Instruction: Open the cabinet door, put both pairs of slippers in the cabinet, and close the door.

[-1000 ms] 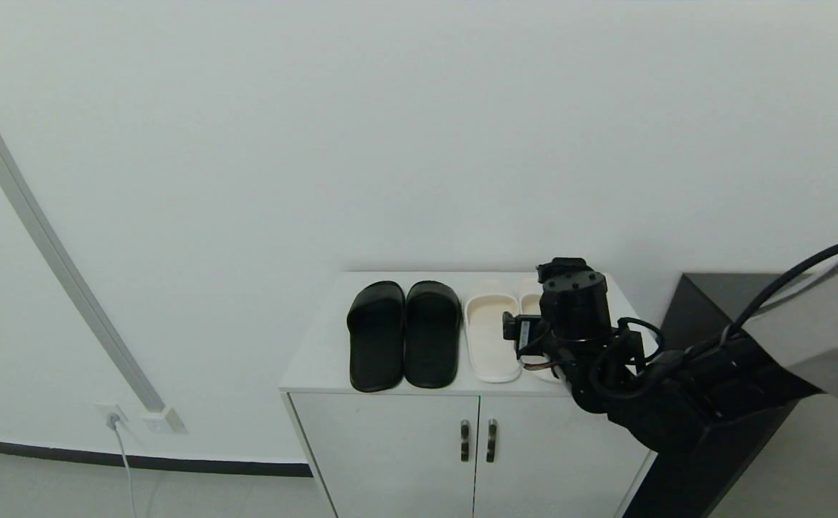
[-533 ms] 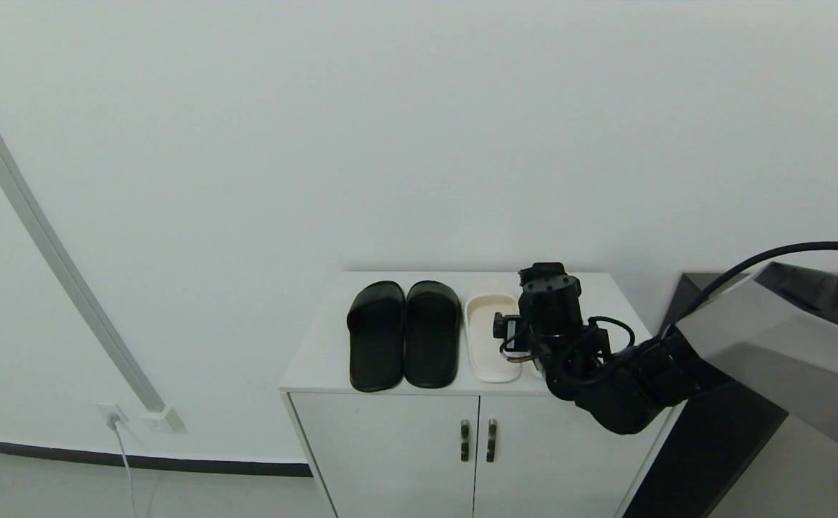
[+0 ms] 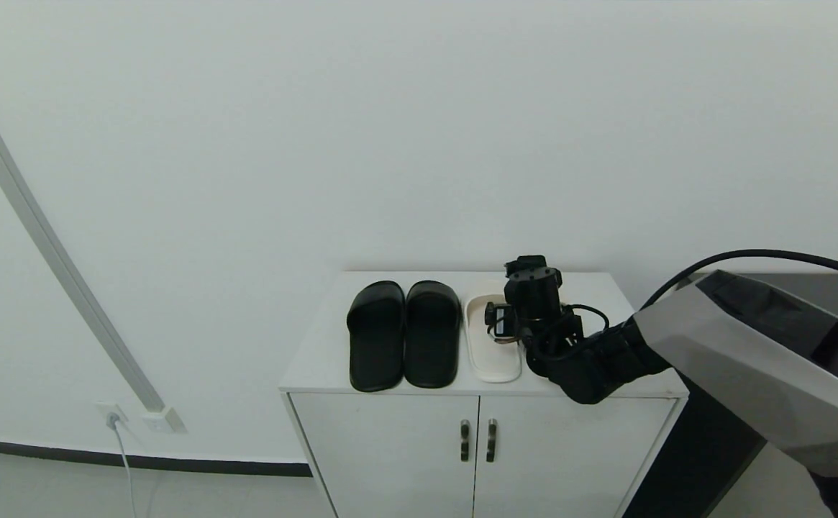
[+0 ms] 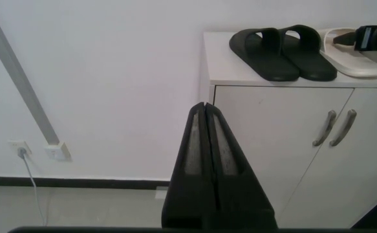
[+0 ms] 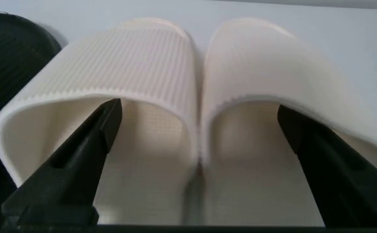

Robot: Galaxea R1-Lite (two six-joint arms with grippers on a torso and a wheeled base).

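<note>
In the head view, my right arm [image 3: 584, 360] has swung in over the white two-door cabinet [image 3: 390, 453], above the cream ribbed rubber slippers [image 3: 490, 352] beside the black rubber slippers [image 3: 404, 334]. The doors remain closed.

In the left wrist view, my left gripper [image 4: 205, 110] hangs beside the cabinet, fingers pressed together.

In the right wrist view, my right gripper [image 5: 200, 113] is spread wide, with one finger at each cream strap's mouth. I judge a grasp is close.

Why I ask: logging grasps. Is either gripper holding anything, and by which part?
Nothing: right gripper open, one finger at the mouth of each white slipper; left gripper shut, empty.
</note>
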